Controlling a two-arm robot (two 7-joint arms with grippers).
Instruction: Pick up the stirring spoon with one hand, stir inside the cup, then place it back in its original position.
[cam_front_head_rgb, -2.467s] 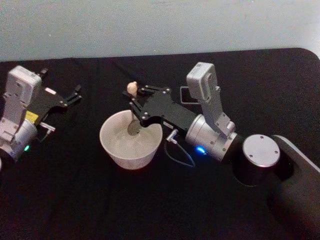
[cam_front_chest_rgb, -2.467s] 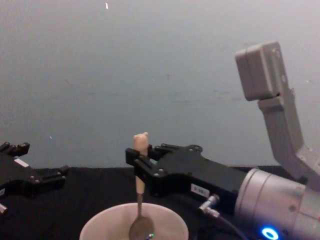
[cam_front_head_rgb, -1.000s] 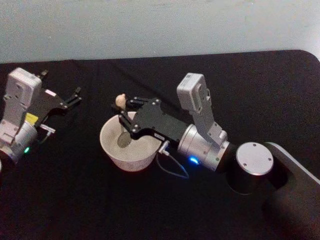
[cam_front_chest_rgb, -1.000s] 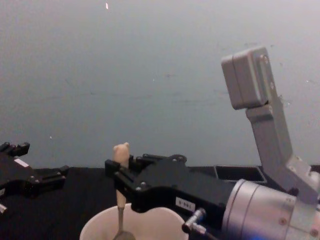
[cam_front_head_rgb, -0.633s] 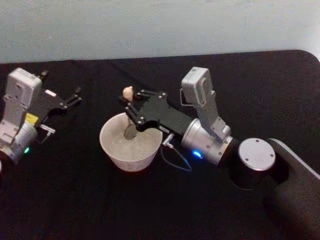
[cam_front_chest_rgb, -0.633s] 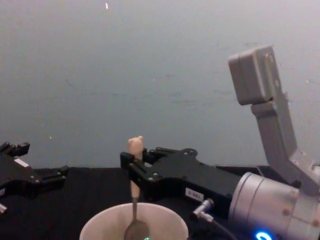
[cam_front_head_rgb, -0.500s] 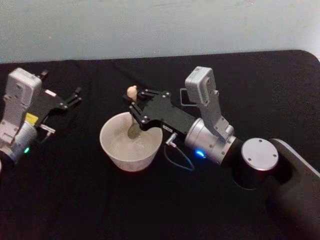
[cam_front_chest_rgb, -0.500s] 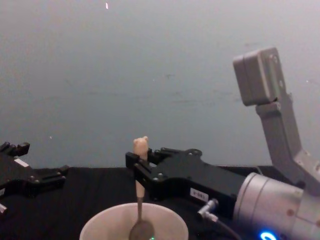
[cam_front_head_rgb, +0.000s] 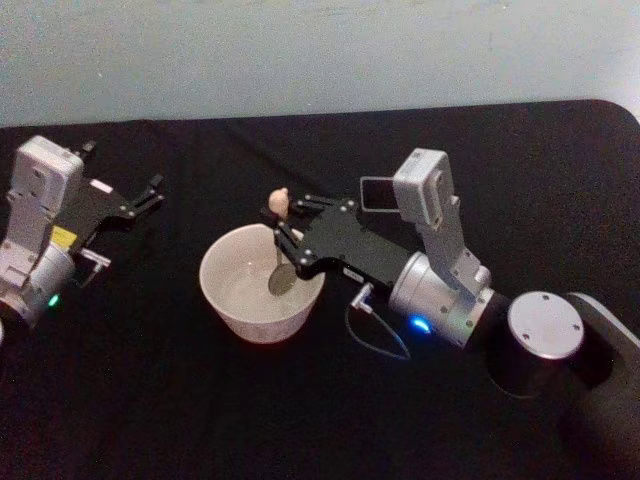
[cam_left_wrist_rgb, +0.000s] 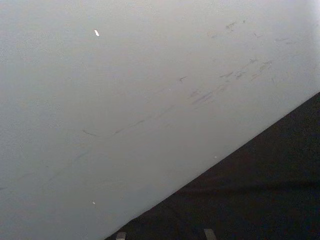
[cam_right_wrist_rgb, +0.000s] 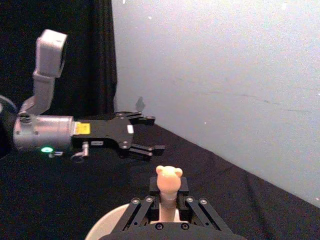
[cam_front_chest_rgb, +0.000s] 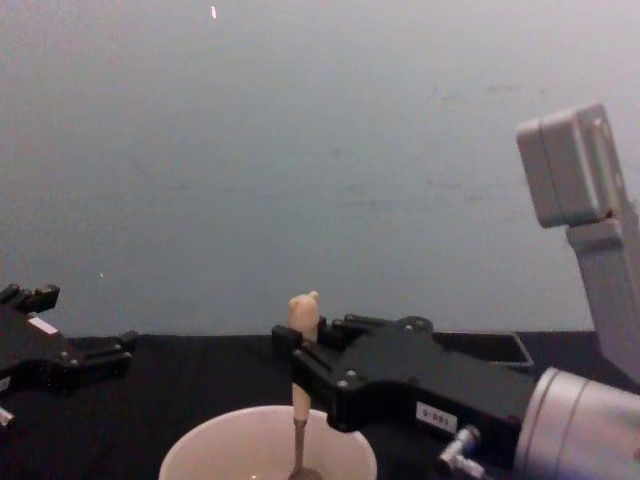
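Right pincer (cam_front_head_rgb: 285, 228) has swung the stirring spoon (cam_front_head_rgb: 281, 278) toward the cup's (cam_front_head_rgb: 255, 318) right rim.

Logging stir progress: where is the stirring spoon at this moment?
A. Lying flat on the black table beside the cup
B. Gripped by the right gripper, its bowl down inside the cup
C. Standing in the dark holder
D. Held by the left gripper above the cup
B: the right gripper is shut on the stirring spoon, whose bowl hangs inside the cup, while the left gripper sits open far to the left.
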